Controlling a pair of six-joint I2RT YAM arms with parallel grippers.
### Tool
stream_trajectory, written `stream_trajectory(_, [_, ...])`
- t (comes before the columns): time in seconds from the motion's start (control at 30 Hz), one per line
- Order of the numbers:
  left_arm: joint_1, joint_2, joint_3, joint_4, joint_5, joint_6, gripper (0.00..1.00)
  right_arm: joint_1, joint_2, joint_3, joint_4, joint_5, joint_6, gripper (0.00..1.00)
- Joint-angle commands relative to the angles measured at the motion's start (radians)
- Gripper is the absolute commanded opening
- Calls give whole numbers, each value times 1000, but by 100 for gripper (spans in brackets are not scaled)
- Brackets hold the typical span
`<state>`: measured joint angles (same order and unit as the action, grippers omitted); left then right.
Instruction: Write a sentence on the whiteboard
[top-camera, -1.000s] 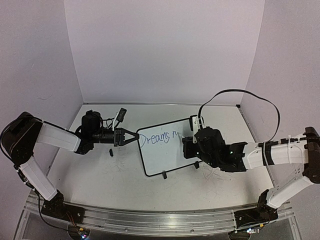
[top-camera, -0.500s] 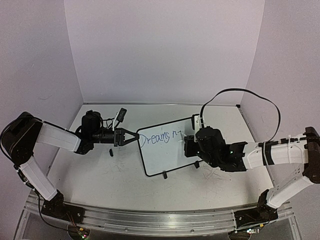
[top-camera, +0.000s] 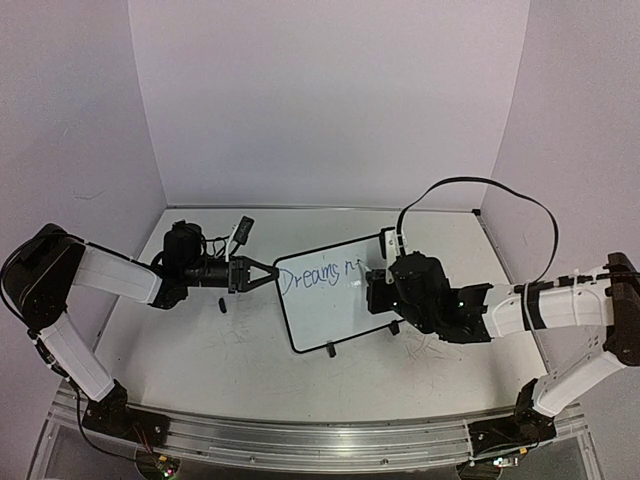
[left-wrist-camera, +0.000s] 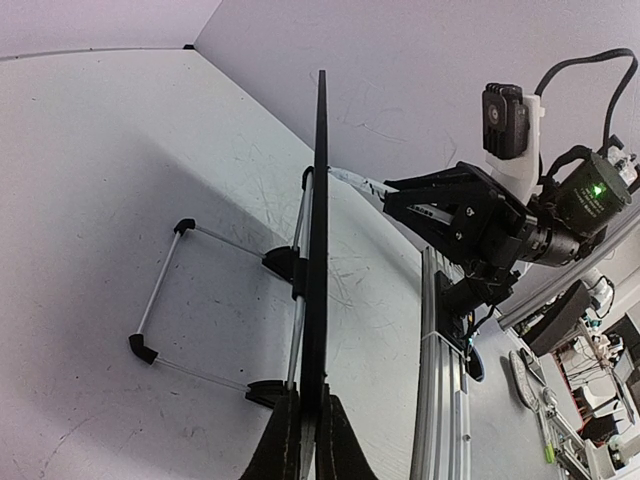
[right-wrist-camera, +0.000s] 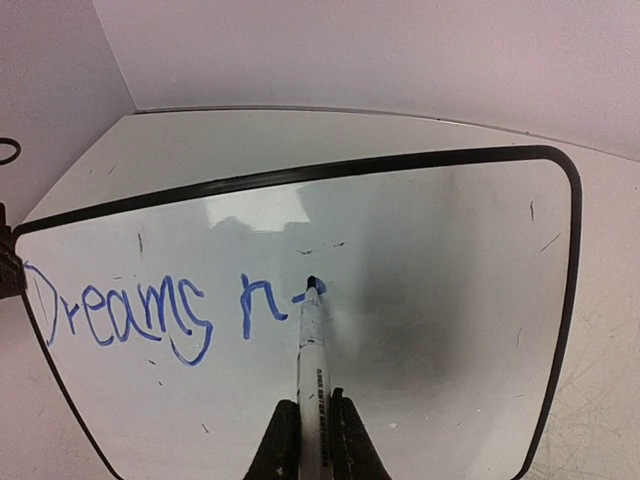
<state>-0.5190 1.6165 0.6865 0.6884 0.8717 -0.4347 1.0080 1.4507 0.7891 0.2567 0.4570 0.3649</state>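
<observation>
The whiteboard (top-camera: 325, 290) stands tilted back on its wire stand (left-wrist-camera: 165, 290) near the middle of the white surface (top-camera: 230, 340), between the two arms. Its writing face is turned toward the right arm.

Left pincer (left-wrist-camera: 308, 425): closed on the black frame at the board's left edge. In the left wrist view the board appears edge-on, with one finger pressed against each face of the frame.

Right pincer (right-wrist-camera: 312, 408): closed on the barrel of a white marker (right-wrist-camera: 312, 350). The marker points away from the wrist, and its dark-blue tip touches the board face.

The sentence (right-wrist-camera: 130, 310) is written in blue across the left half of the board. It reads "Dreams n", followed by a short stroke at the marker tip. The tip rests just to the right of the "n". The right half and the lower area of the board carry only small dark specks.
</observation>
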Motion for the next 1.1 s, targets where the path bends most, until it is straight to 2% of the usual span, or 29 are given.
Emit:
stream_trajectory(0.0, [-6,-28,29,-16,37,3,0,-6,28,26,30,-32,-8,0])
stream_trajectory(0.57, [-6,-31,25,-17,36,4,0,6,-5,-58,-13,-22,72,0])
stream_trajectory(0.87, [-6,-21,29,-18,36,4,0,5,-76,-29,8,89,21,0])
stream_trajectory(1.07, [-6,-20,33,-17,40,3,0,-12,-87,-29,36,22,-14,0])
